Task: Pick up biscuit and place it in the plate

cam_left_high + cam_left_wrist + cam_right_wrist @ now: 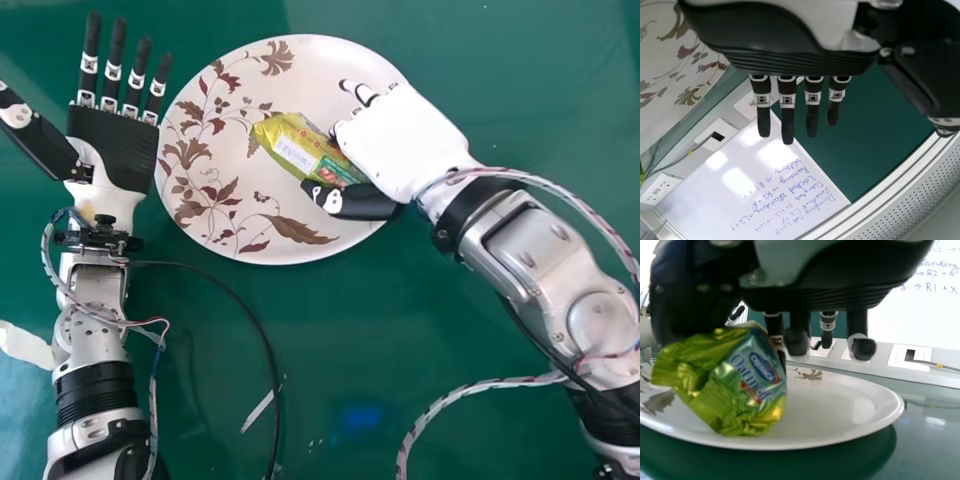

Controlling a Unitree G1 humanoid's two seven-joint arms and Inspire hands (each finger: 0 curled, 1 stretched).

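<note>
biscuit (298, 148), one, pinched by right hand (405, 140) over one plate (330, 65); left hand (115, 145) spread wide.

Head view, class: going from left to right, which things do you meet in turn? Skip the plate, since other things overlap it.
Left hand → green-and-yellow biscuit packet → palm of the right hand → right forearm.

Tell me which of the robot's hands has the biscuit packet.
The right hand: its thumb and fingers are around the packet, over the plate, while the left hand is empty with its fingers straight.
</note>
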